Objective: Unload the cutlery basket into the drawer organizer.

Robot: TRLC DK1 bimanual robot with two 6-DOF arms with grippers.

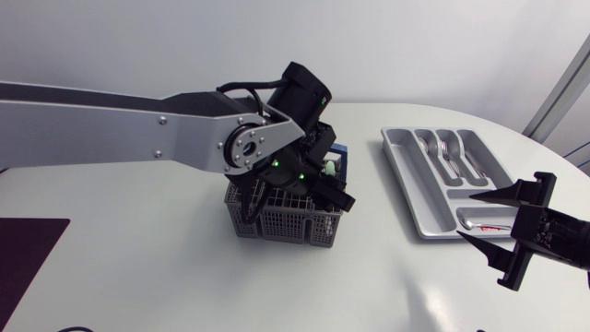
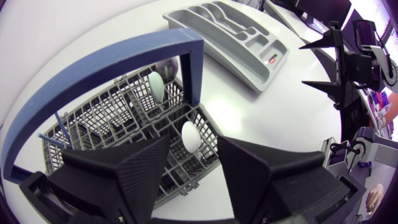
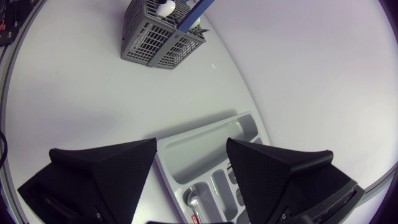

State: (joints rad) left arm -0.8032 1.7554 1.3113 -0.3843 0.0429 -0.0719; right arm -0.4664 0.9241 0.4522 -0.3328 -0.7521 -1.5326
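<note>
Spanning the white table (image 1: 138, 277), the left arm (image 1: 111, 129) hangs over the grey cutlery basket (image 1: 277, 221). Its left gripper (image 2: 193, 148) is spread wide above a white rounded handle (image 2: 190, 135), and the basket's blue carry handle (image 2: 93, 68) arches just ahead. The drawer organizer (image 1: 415, 180) lies well apart with spoons (image 1: 447, 152) inside, and the right gripper (image 1: 466, 215) hangs agape over its end.

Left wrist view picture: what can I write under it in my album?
Open left gripper above the grey cutlery basket, a white utensil handle just ahead, the drawer organizer beyond.
</note>
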